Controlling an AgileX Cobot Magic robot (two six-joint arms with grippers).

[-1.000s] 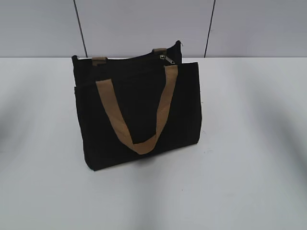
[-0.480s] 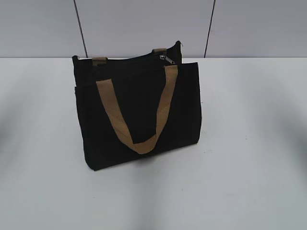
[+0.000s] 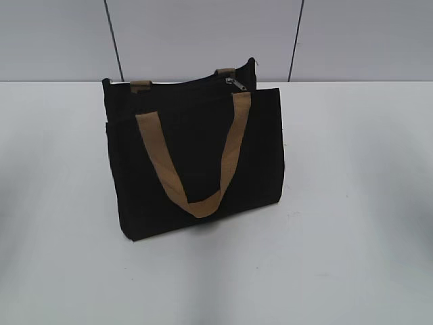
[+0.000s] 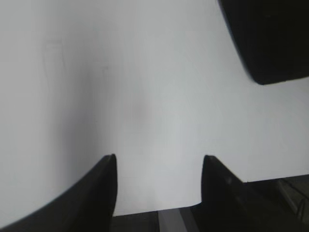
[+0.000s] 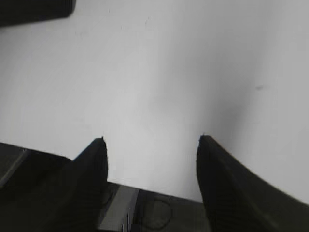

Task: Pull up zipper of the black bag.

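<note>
The bag [image 3: 193, 159] stands upright on the white counter [image 3: 352, 203], a little left of the middle in the exterior view, with bare counter on every side: wide to the right and toward the camera, narrower to the left. The counter's far edge meets a grey wall just behind the bag's top. No arm shows in this view.

The left wrist view shows the left end effector [image 4: 158, 166] spread, nothing between its dark fingers, over bare counter near the counter's near edge; a blurred corner of the bag [image 4: 270, 38] sits at upper right, well apart. The right wrist view shows the right end effector [image 5: 150, 147] likewise spread and empty above the near edge, with a dark sliver of the bag [image 5: 34, 8] at upper left.

The bag's long axis runs left to right, slightly turned so its right end lies farther back. The zipper [image 3: 183, 86] follows the top edge, its silver slider [image 3: 235, 82] at the right end. A tan handle [image 3: 196, 159] hangs down the front face.
</note>
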